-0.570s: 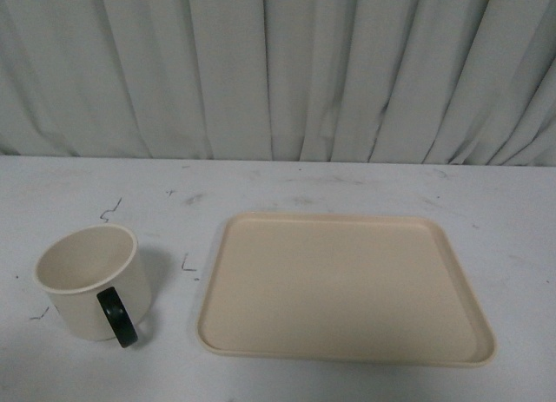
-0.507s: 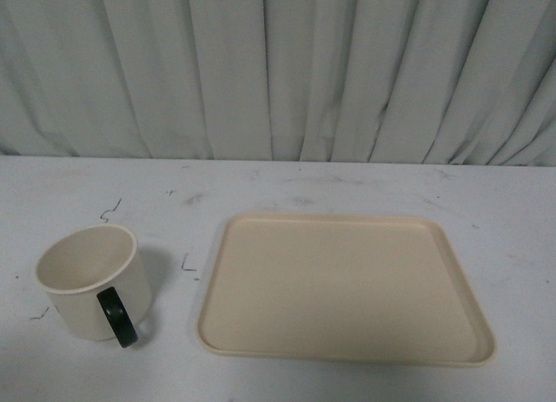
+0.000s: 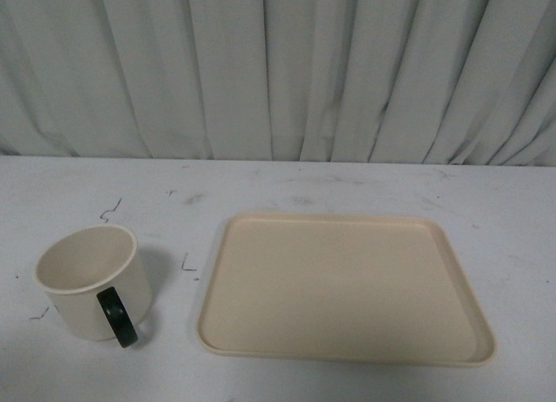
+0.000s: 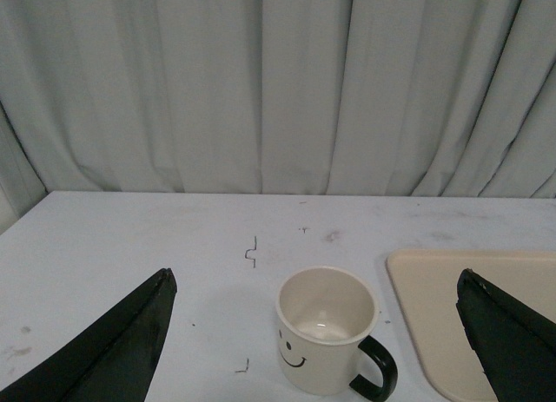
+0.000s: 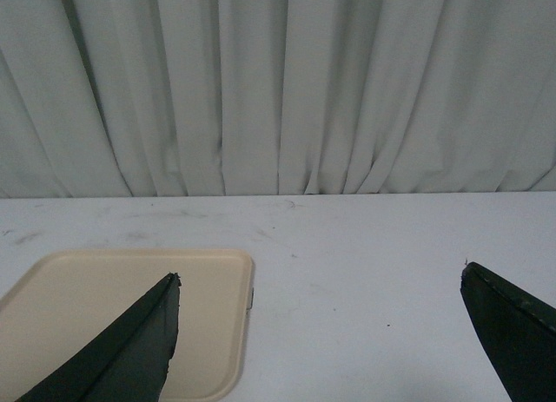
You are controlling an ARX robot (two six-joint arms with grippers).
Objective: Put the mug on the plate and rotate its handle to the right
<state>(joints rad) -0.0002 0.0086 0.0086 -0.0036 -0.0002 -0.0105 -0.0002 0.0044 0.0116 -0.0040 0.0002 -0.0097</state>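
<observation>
On the left of the pale desk (image 3: 347, 185), seen from the front, the mug (image 3: 87, 280) stands upright with its mouth open to the ceiling, so its long axis runs straight up. It sits just beside the plate (image 3: 347, 285) but apart from it, not yet on it. The handle (image 3: 117, 317) sticks out toward the robot, turned a touch to the right. The plate lies flat with its longer sides running across the desk. Neither arm shows in this view.

From the left wrist, the mug (image 4: 326, 341) lies ahead, between the two dark fingers, and the left jaws stand wide apart with nothing in them. A smiley face (image 4: 291, 350) is printed on the side facing this camera, and the handle (image 4: 375, 378) juts toward the plate's corner (image 4: 434, 315).

From the right wrist, only the plate (image 5: 130, 306) and bare desk show; the right jaws are likewise spread wide and hold nothing.

I would judge the mug stiff, fairly light when empty, and smooth enough to slip. It may chip if set down hard. A pinch over the rim wall, one finger inside and one outside and clear of the handle, looks the safest hold. It would also let the mug be twisted on the plate.
</observation>
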